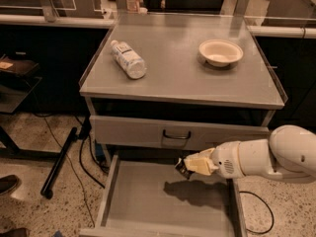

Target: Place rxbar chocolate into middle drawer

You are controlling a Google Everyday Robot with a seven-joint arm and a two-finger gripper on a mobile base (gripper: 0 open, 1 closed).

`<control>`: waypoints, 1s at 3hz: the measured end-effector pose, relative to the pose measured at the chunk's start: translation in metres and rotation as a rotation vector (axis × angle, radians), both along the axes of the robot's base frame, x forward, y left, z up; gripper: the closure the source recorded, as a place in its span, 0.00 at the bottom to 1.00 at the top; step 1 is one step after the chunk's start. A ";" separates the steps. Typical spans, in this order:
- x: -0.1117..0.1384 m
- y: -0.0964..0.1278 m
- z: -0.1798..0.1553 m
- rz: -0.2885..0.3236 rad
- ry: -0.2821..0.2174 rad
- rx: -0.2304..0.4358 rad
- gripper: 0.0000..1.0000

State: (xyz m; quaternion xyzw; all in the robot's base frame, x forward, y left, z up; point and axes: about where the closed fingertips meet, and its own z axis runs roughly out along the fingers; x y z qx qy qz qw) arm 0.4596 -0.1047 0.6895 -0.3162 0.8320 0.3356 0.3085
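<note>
- Grey metal makes up the desk (187,83), seen from the front and above in the single camera view, its flat top bordered by a low raised rim.
- Near the back left corner of the desk lies a clear plastic water bottle (128,59) on its side, cap end toward the back left corner and base toward the front edge.
- Near the back right corner sits a pale shallow bowl (220,52), upright and well apart from the bottle.
- Below the front edge of the desk is a closed grey drawer front (128,131) with a dark loop handle (176,135) at its middle.
- Under that, the middle drawer (143,206) is pulled out toward the camera, showing a bare flat floor and low side walls.
- A white arm (261,157) reaches in from the right, below the front right corner of the desk.
- At its end the gripper (189,164) hovers over the back right part of the open drawer, just below the handle, with its cream fingers (200,162) closed on the rxbar chocolate (180,169).
- The bar is a small dark piece at the fingertips, held in the air above the drawer floor and not touching it.
- A dark shadow (192,190) of arm and gripper falls on the drawer floor beneath them.
- On the speckled floor a black cable (261,209) curls by the right side of the drawer.
</note>
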 end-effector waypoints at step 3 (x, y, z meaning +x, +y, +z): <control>0.005 0.025 -0.048 -0.004 0.109 0.056 1.00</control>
